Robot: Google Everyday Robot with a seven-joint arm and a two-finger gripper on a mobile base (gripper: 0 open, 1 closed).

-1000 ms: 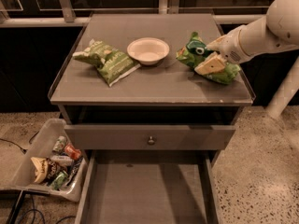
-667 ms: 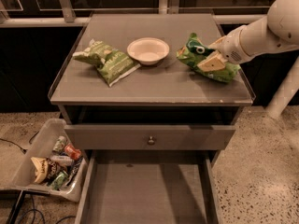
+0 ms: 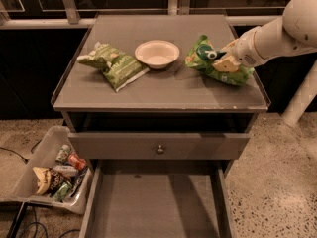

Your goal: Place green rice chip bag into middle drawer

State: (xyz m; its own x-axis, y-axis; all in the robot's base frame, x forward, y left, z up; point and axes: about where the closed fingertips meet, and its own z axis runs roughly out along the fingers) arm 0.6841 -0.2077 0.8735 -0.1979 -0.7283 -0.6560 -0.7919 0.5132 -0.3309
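Grey middle drawer (image 3: 153, 207) stands pulled out at the bottom, its near end cut off. On the cabinet top (image 3: 163, 90), toward the right edge, lies the green rice chip bag (image 3: 200, 59), its lettering unreadable. My gripper (image 3: 226, 56) rests on it; whether I actually grip it, I cannot tell.

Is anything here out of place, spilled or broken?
Nothing stands out. The bowl stands upright on the cabinet top. The olive bag and the green bag lie crinkled beside it, with the gripper at the green bag. The middle drawer stands open.
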